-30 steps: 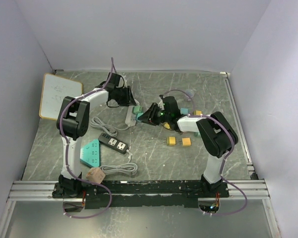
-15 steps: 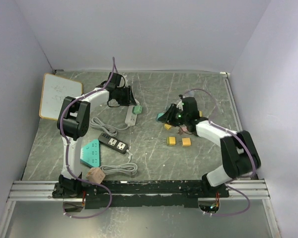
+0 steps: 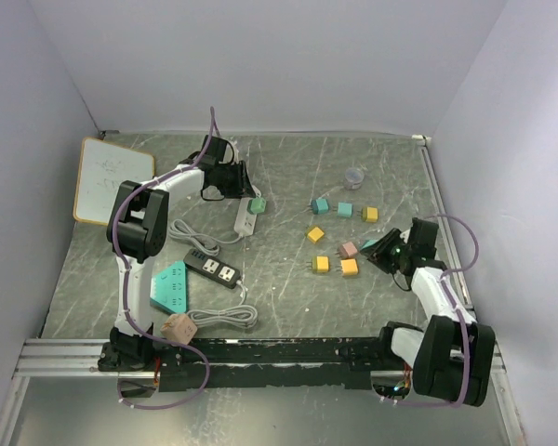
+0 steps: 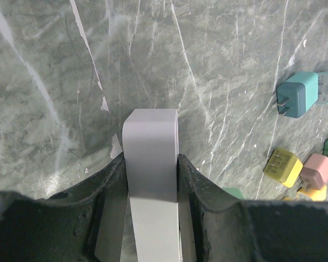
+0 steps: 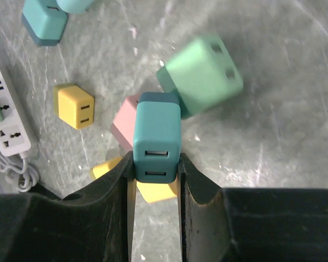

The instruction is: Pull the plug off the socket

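Note:
My left gripper (image 3: 229, 177) is shut on the far end of the white power strip (image 3: 246, 216); in the left wrist view the strip (image 4: 151, 147) sits tight between the fingers (image 4: 112, 185). A green plug (image 3: 257, 205) is still plugged into the strip. My right gripper (image 3: 383, 249) is at the right side of the table, far from the strip, shut on a teal plug (image 5: 157, 139) with two USB ports. The right gripper (image 5: 156, 164) holds it above loose plugs.
Loose plugs lie mid-table: teal (image 3: 320, 205), yellow (image 3: 314, 234), pink (image 3: 349, 249), yellow (image 3: 350, 268). A light green plug (image 5: 202, 73) is blurred beside the pink one (image 5: 126, 117). A black power strip (image 3: 212, 268), a teal triangular strip (image 3: 170, 286) and a whiteboard (image 3: 112, 179) lie left.
My right gripper has pulled the teal plug away from the white strip and swung it right and toward the near edge. The left gripper has stayed on the strip.

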